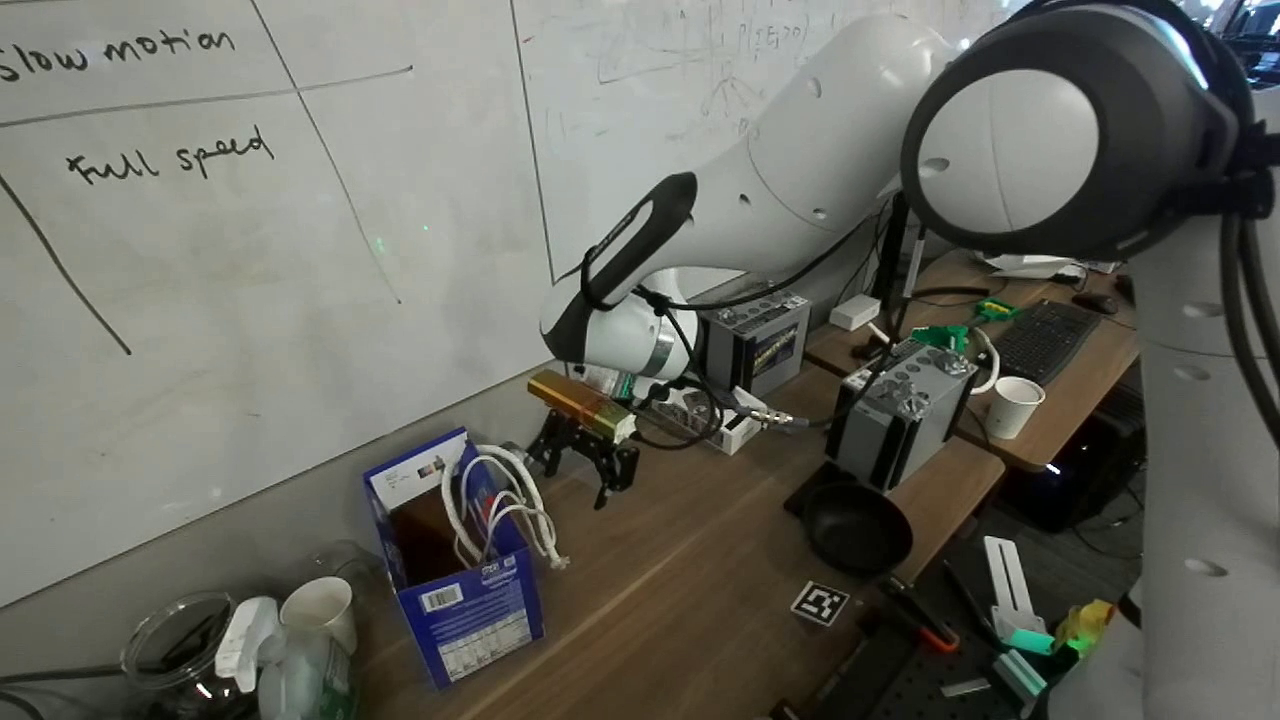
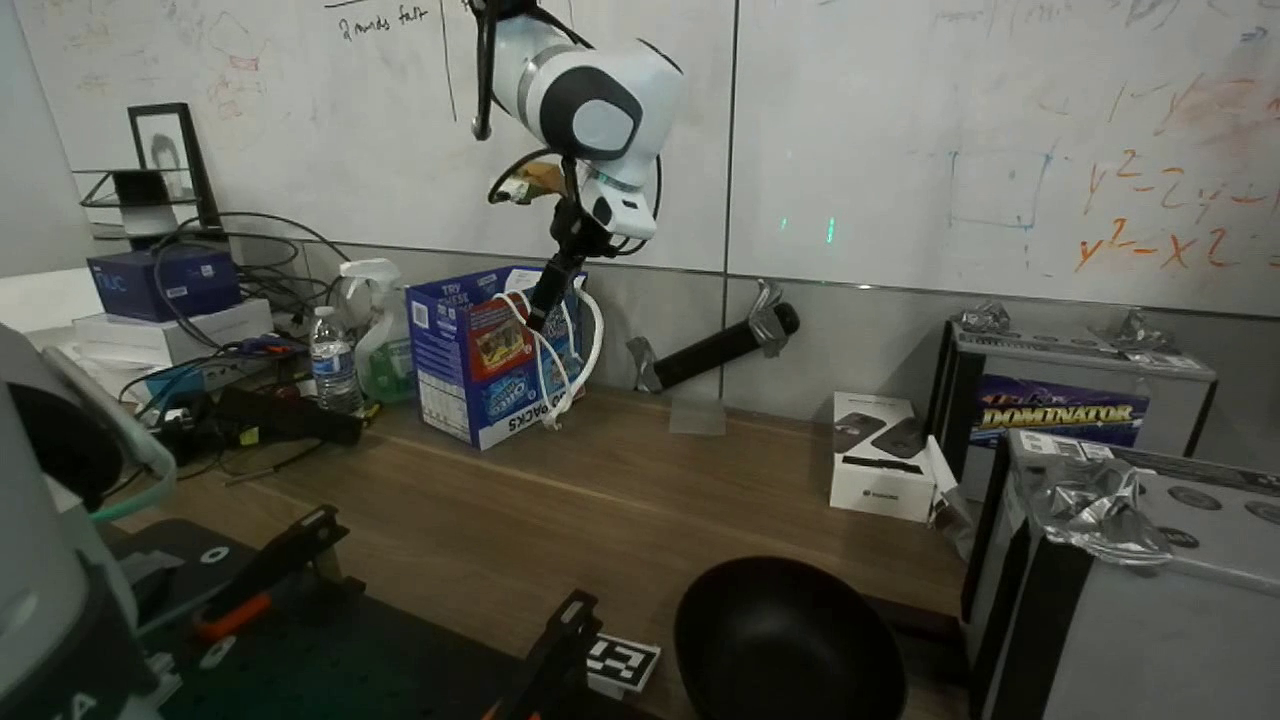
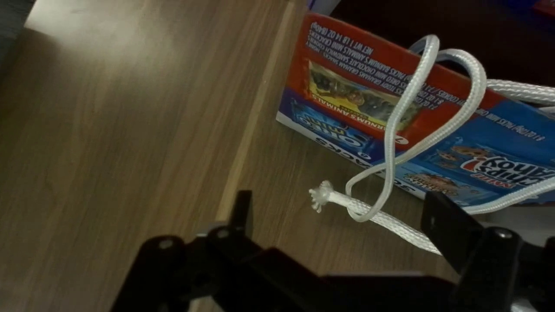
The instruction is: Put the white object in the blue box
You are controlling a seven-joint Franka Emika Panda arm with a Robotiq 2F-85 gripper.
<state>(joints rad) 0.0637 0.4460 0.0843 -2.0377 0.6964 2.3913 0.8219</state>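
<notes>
The white object, a limp white cord (image 3: 391,130), is draped over the rim of the blue box (image 1: 470,610). Part of it lies inside the opening, while loops and a frayed end hang outside, low beside the printed wall. The box stands upright with its top open, against the back wall in both exterior views. My gripper (image 1: 571,482) is beside the box, on the side where the cord hangs. In the wrist view its jaws are wide apart, holding nothing; the frayed end shows between them, and the right finger (image 3: 448,229) hides part of the cord.
Close to the box are a spray bottle (image 2: 385,340), a water bottle (image 2: 334,360) and a paper cup (image 1: 322,612). A black pan (image 1: 858,525) and grey machines (image 1: 900,410) occupy the opposite end. The whiteboard (image 2: 900,150) wall rises right behind.
</notes>
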